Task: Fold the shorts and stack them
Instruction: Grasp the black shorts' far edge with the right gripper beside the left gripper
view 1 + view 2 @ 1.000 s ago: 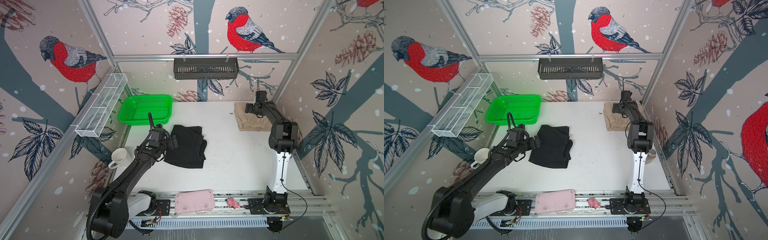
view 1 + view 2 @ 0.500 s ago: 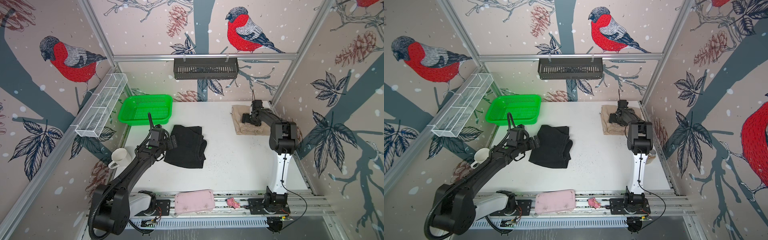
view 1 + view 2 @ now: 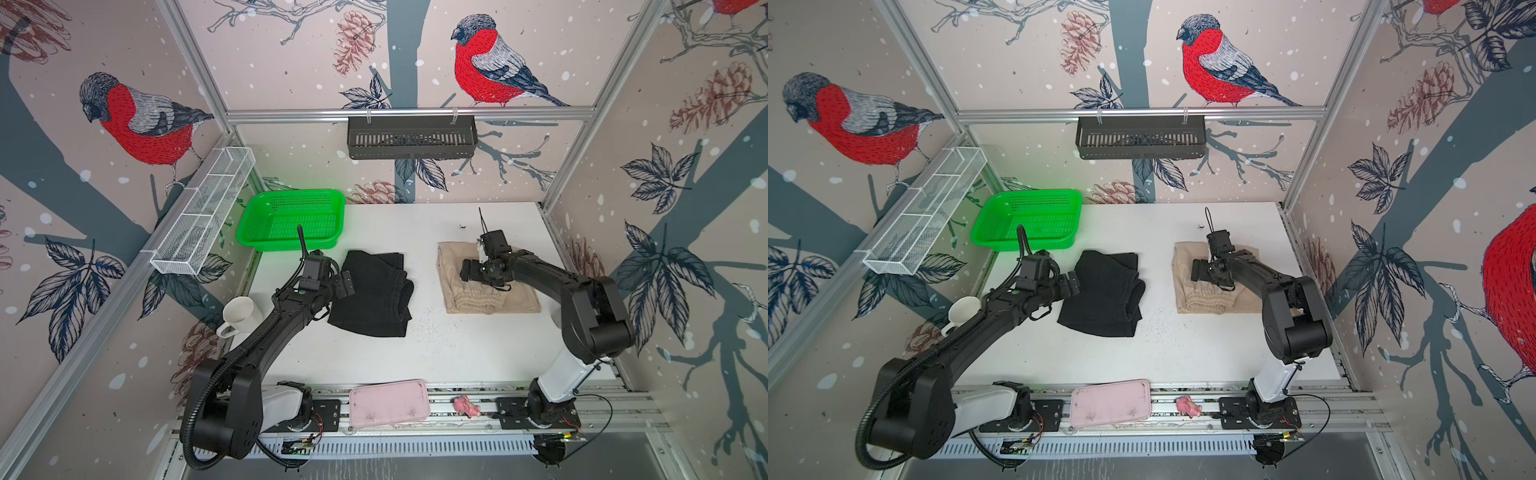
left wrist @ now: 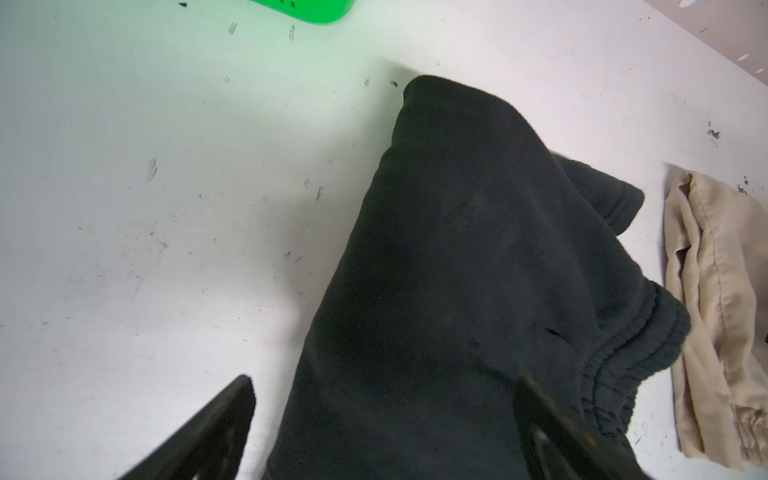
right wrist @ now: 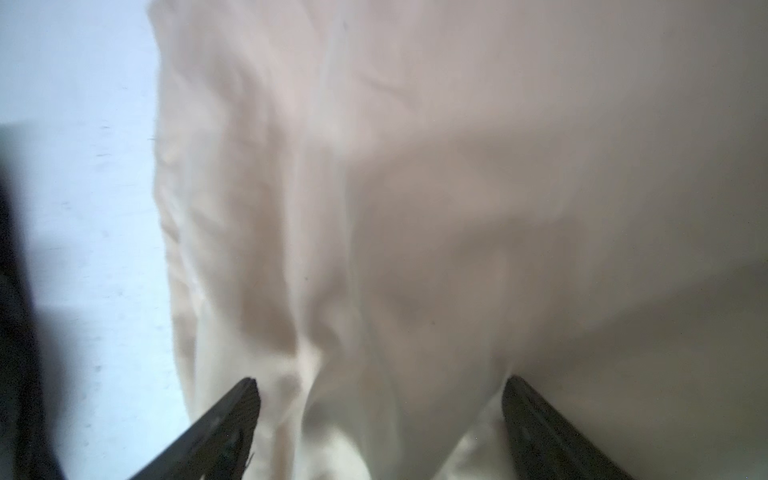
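far left, a white mug (image 3: 239,314) and a green basket (image 3: 291,218) sit off to the side, not part of the job. next, the left gripper (image 3: 344,284) hovers at the left edge of the black shorts (image 3: 374,297), jaws spread wide, nothing pinched; in the left wrist view one finger is over bare table (image 4: 124,249) and the other over the cloth. the black shorts look folded already: compact rectangle w/ layered edges, waistband bunched on its right side. they lie left of centre on the table, just beside the basket.

gap of bare table in the middle, so the 2 pairs are apart, not touching.

right of centre, the beige shorts (image 3: 486,291) also look folded, flat packet w/ gathered waistband toward the front. the right gripper (image 3: 467,271) sits low over its top, jaws wide apart, cloth between them in the right wrist view but not clamped; can't tell if the tips touch the fabric.

judgement: folding seems done for both, stacking not yet. left to do: grab one pair, prob. the black, lift it w/o the fold coming undone, and set it square on the other.
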### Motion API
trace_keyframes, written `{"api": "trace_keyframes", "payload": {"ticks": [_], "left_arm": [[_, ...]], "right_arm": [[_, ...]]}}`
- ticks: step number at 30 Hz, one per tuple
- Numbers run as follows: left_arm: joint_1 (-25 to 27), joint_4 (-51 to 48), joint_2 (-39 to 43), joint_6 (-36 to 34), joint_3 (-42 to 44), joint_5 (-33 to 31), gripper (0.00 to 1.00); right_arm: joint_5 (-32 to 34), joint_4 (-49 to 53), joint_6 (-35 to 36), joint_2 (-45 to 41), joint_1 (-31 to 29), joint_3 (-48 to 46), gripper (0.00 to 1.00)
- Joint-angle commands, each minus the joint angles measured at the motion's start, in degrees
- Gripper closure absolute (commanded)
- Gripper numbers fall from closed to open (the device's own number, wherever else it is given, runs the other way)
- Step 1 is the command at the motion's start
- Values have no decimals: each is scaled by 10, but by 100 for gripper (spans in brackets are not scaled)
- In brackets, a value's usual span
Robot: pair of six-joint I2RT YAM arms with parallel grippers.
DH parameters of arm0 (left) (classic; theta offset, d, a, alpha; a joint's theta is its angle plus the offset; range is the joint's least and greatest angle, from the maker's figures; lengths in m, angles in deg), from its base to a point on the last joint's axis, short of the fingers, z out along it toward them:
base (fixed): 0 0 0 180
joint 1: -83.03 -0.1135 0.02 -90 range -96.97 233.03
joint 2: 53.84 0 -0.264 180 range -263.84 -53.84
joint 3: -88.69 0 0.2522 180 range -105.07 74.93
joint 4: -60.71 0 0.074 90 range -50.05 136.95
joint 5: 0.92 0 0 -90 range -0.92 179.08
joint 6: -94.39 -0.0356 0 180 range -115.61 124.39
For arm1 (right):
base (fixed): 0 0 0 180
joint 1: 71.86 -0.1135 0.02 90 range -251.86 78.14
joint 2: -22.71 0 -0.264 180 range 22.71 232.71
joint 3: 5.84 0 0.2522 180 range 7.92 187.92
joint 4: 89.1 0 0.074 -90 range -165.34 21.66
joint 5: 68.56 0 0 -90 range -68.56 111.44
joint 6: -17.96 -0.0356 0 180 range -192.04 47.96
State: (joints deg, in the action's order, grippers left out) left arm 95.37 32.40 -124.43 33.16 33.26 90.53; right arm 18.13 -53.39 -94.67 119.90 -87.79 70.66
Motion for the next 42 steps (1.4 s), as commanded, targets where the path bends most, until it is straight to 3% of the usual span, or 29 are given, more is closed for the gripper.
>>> {"api": "trace_keyframes", "payload": {"ticks": [1, 5, 7, 13, 18, 25, 28, 31, 34, 42], "left_arm": [[-1, -11, 6, 18, -11, 21, 3], [-1, -21, 29, 38, 19, 64, 4], [-1, -11, 49, 54, 53, 88, 4], [-1, 23, 121, 102, 141, 120, 4], [0, 56, 174, 109, 191, 138, 4], [0, 110, 181, 131, 247, 192, 4], [0, 159, 168, 140, 276, 212, 7], [0, 157, 131, 137, 268, 209, 18], [0, 147, 93, 125, 244, 194, 19], [-3, 90, -23, 60, 129, 109, 19]], "right_arm": [[45, 22, 40, -12, -30, 44, 8], [9, 32, 185, 44, -100, 159, 6], [-42, 42, 246, 100, -132, 238, 5], [-144, 77, 345, 283, -189, 474, 0], [-192, 69, 364, 388, -203, 586, 0], [-244, 20, 323, 475, -198, 632, 0], [-261, 19, 311, 485, -195, 627, 0], [-267, 19, 308, 472, -188, 593, 1], [-278, 19, 304, 440, -175, 535, 5], [-281, -129, 224, 225, -151, 192, 11]]}}
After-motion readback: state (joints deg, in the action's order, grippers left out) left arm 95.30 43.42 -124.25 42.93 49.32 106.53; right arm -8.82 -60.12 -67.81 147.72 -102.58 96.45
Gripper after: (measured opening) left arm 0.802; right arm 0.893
